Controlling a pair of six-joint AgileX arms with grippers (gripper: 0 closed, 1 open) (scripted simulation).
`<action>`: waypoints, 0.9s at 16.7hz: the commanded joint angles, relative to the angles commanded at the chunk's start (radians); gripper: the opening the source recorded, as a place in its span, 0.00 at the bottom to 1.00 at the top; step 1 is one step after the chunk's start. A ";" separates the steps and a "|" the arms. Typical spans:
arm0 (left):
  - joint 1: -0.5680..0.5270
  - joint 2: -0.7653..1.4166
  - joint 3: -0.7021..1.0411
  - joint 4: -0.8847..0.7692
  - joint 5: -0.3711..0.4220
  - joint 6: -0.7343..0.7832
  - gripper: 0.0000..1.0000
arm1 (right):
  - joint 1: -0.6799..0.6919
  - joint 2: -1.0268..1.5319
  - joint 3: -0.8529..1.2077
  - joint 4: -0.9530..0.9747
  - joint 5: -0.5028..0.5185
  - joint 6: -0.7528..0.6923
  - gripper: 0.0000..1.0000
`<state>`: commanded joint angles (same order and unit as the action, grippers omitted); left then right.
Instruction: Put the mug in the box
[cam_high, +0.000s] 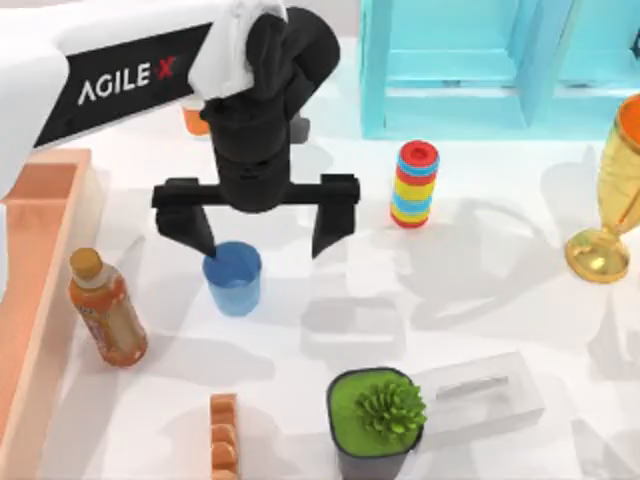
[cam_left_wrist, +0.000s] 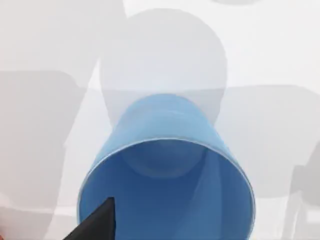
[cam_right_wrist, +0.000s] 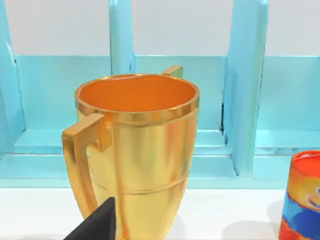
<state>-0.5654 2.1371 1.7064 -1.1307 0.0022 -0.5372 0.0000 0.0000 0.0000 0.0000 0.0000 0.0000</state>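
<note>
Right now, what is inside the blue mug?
One finger of the open left gripper hangs above the mug. Its blue bottom looks bare; that finger covers one small part near the rim.

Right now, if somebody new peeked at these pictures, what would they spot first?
First the big black left hand, fingers spread wide, hanging over the small sky-blue plastic mug near the middle of the white table, one fingertip above its rim. Next the shiny gold trophy cup at the table's right edge and the red-yellow-blue striped cylinder beside the middle. The large salmon-orange box waits at the left edge.
</note>
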 joint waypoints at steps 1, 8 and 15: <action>0.000 0.009 -0.038 0.049 0.000 0.000 1.00 | 0.000 0.000 0.000 0.000 0.000 0.000 1.00; -0.001 0.029 -0.122 0.141 0.000 0.000 1.00 | 0.000 0.000 0.000 0.000 0.000 0.000 1.00; -0.001 0.029 -0.122 0.141 0.000 0.000 0.47 | 0.000 0.000 0.000 0.000 0.000 0.000 1.00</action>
<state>-0.5662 2.1658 1.5846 -0.9896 0.0025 -0.5374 0.0000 0.0000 0.0000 0.0000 0.0000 0.0000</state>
